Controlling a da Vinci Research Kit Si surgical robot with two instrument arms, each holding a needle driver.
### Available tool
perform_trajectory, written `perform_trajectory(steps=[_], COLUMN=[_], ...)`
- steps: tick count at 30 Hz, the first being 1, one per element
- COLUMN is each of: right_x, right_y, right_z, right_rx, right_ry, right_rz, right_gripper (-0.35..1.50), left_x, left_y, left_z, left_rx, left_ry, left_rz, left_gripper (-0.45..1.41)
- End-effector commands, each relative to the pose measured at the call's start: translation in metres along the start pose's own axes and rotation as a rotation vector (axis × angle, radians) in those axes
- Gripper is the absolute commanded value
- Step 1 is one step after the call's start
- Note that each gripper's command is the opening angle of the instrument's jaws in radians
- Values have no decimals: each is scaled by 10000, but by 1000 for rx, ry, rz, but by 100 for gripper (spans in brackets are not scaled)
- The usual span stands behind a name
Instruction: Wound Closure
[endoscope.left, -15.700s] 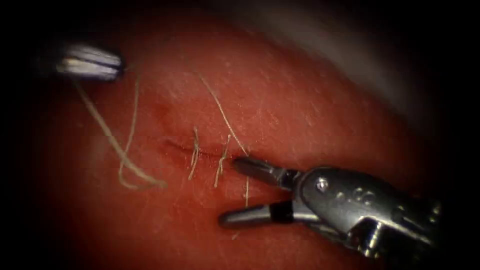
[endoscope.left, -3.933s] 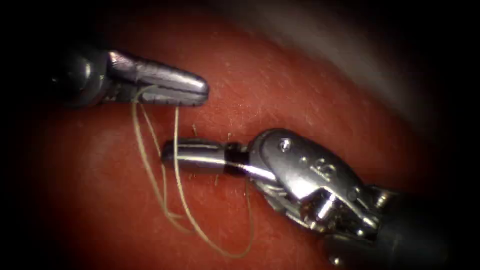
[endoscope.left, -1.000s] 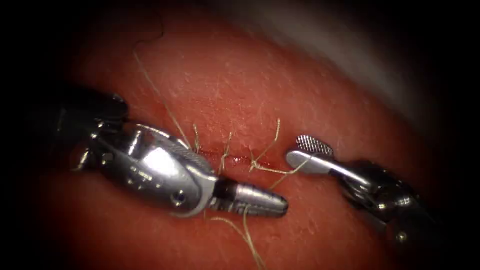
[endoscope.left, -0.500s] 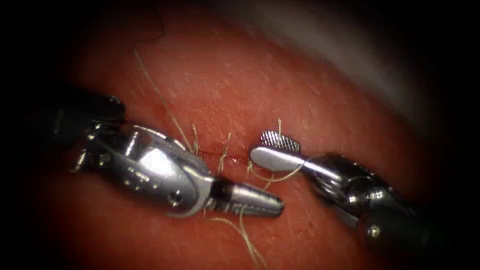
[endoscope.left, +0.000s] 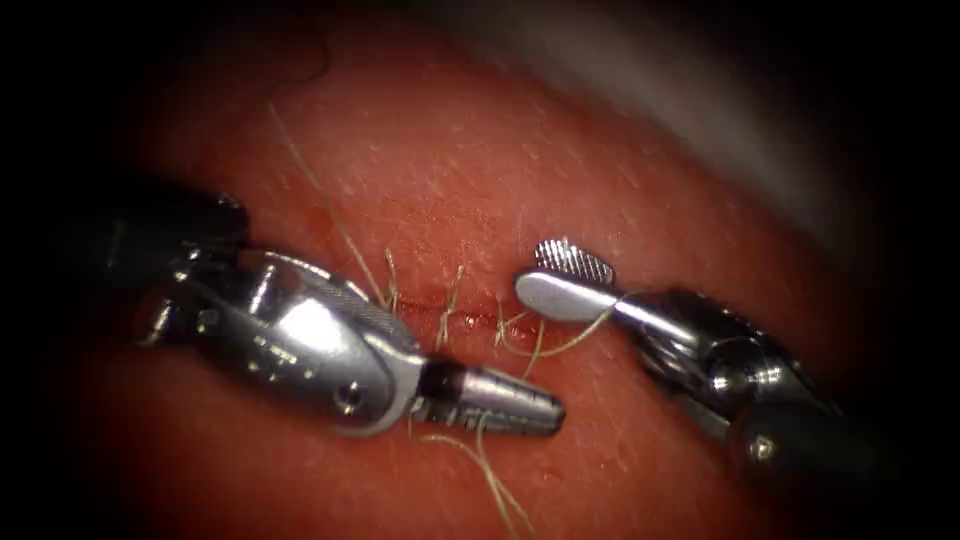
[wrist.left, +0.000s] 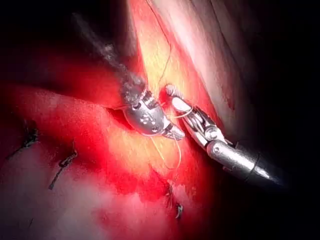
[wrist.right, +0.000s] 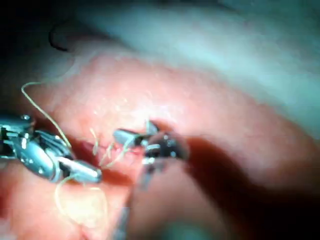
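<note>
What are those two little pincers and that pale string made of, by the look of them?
Both tools look like polished metal: the left tool and right tool throw bright silvery glints, and the right tool's open upper jaw shows a ridged gripping face. The left's jaws are shut on the thread. The thread looks like a fine, matte, tan fibre, slightly fuzzy; natural or synthetic I can't tell.

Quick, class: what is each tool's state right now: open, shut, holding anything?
Left tool: shut on the thread.
Right tool: open, holding nothing; thread runs between its jaws.
</note>
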Motion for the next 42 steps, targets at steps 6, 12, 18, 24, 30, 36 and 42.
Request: perform_trajectory(steps=[6, 12, 18, 24, 30, 36, 42], right_x=[-2, 8, 5, 2, -2, -11, -20], right_y=[-1, -15, -50, -64, -67, -86, -100], right_z=[3, -11, -19, -16, -14, -13, -17], right_rx=[8, 16, -4, -19, -38, -57, -59], right_ry=[0, -2, -6, -4, -15, -57, -132], right_rz=[-46, -186, -371, -499, -599, -786, -970], right_gripper=[-35, -35, -35, -35, -35, -35, -35], left_x=[-5, 0, 10, 11, -9, -38, -68], left_y=[4, -2, -39, -90, -119, -155, -178], left_z=[4, -10, -41, -61, -53, -46, -41], left_rx=[-2, 6, 38, 52, 49, 42, 23], left_ry=[-2, -10, -24, -47, -84, -126, -145], left_rz=[-2, -25, -77, -108, -133, -189, -230], left_gripper=[-35, -35, -35, -35, -35, -35, -35])
